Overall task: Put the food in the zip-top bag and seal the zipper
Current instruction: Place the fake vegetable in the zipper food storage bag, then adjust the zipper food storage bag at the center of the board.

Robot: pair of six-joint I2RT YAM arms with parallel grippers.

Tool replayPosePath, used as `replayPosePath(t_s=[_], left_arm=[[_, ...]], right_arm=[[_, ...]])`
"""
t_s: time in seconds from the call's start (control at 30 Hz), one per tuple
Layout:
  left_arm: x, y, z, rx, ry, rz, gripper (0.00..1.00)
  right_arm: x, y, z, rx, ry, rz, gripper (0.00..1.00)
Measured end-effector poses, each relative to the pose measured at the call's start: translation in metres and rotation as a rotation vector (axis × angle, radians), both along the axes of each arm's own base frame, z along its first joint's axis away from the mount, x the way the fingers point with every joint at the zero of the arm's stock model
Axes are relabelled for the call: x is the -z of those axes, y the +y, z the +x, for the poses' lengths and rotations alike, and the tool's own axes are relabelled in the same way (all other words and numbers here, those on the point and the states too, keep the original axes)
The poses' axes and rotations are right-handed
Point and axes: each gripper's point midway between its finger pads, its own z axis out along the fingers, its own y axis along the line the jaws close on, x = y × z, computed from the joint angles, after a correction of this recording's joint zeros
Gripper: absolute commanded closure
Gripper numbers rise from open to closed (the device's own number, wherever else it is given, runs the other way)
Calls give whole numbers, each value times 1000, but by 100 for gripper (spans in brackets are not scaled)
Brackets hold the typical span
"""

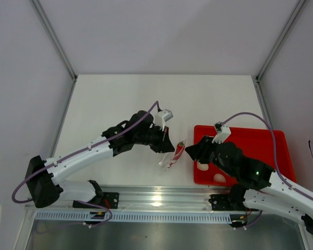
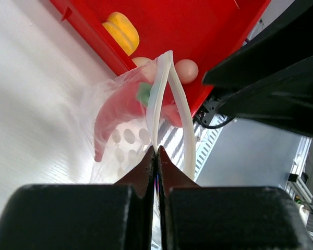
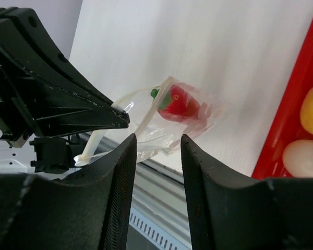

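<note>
Between the two arms, just left of the red tray [image 1: 271, 138] on the tabletop [image 1: 120, 104], I see the zip-top bag [image 2: 120, 112] held by my left gripper [image 2: 156, 152], its jaws pressed together on the bag's mouth edge. A red piece [image 3: 178, 103] sits inside the bag. My right gripper [image 3: 157, 146] faces the bag, jaws spread, holding nothing. One yellow piece [image 2: 122, 31] and two cream eggs [image 2: 187, 70] lie in the tray.

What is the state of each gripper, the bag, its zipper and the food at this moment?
left gripper, shut on the mouth edge of the zip-top bag.
right gripper, open, empty, near the bag.
zip-top bag, held, one red piece inside.
zipper, unsealed, strips apart.
yellow piece, in the red tray.
whitish eggs, two, in the tray.
</note>
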Motion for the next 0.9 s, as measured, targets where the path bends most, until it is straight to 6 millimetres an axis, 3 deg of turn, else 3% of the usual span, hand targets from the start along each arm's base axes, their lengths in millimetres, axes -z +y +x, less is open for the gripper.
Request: replayPosePath(t_s=[0.27,0.47,0.6,0.8,0.9], left_arm=[[2,2,5,-28,-12,14,100],[3,4,7,-39,-18,22,100],[4,4,7,-43,-19,27,99],[7,7,9,-59,-22,42,99],[7,6,9,-58,-22,42,99]], right_arm=[[32,37,1,-28,155,-13,55],[39,49,1,-34,200,-1,57],[32,48,0,-30,192,29,58],[1,36,-2,-13,142,128,59],[-4,36,-1,-5,140,145,59]])
